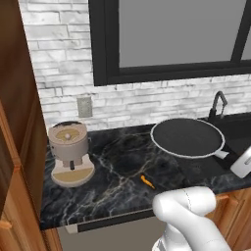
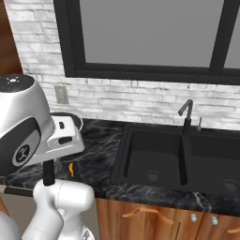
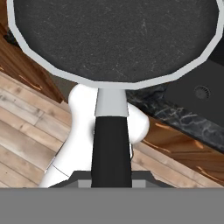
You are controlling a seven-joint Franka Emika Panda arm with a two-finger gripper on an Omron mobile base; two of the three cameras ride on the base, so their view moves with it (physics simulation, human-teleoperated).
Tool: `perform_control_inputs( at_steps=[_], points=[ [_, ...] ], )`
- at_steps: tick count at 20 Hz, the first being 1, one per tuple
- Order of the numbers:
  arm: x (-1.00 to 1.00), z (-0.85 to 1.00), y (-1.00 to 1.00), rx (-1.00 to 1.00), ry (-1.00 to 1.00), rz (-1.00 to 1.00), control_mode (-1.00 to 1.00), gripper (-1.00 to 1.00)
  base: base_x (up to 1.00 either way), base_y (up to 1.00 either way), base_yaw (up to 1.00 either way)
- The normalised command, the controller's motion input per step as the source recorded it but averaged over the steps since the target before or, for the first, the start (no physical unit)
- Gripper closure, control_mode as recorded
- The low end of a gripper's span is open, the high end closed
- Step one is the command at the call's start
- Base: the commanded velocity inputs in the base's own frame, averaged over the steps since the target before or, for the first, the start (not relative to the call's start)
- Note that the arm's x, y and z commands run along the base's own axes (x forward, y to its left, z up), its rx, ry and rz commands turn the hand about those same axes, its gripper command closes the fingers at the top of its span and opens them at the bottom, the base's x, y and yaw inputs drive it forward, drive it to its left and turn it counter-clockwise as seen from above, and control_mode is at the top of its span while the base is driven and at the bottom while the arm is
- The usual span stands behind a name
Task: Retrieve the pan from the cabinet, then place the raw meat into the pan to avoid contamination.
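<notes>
The pan [image 1: 186,137] is round and black inside with a thin silver rim. It hangs above the dark marble counter [image 1: 112,162], just left of the sink. My gripper [image 1: 234,159] is shut on its handle [image 3: 111,144] from the right. In the hand view the pan [image 3: 113,39] spreads across the top and the handle runs down between my gripper's [image 3: 111,177] fingers. The raw meat [image 1: 147,181], a tiny orange sliver, lies on the counter near its front edge, in front of the pan; the raw meat [image 2: 71,169] also shows beside my arm. The reddish-brown cabinet [image 1: 14,122] stands at the far left.
A beige coffee machine [image 1: 71,154] stands on the counter's left part. The black sink [image 2: 159,157] with its faucet [image 2: 186,112] lies to the right. A white brick wall and a dark-framed window [image 1: 176,39] rise behind the counter.
</notes>
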Motion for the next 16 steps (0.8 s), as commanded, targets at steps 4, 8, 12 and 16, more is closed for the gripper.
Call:
perform_control_inputs(
  at_steps=[4,8,12,16],
  points=[
    [0.0,0.0,0.0,0.0,0.0,0.0,1.0,1.0,0.42,0.07,0.0],
    [0.0,0.0,0.0,0.0,0.0,0.0,1.0,1.0,0.39,0.11,0.0],
    [0.0,0.0,0.0,0.0,0.0,0.0,1.0,1.0,0.57,0.11,0.0],
    [0.0,0.0,0.0,0.0,0.0,0.0,1.0,1.0,0.62,0.1,0.0]
  ],
)
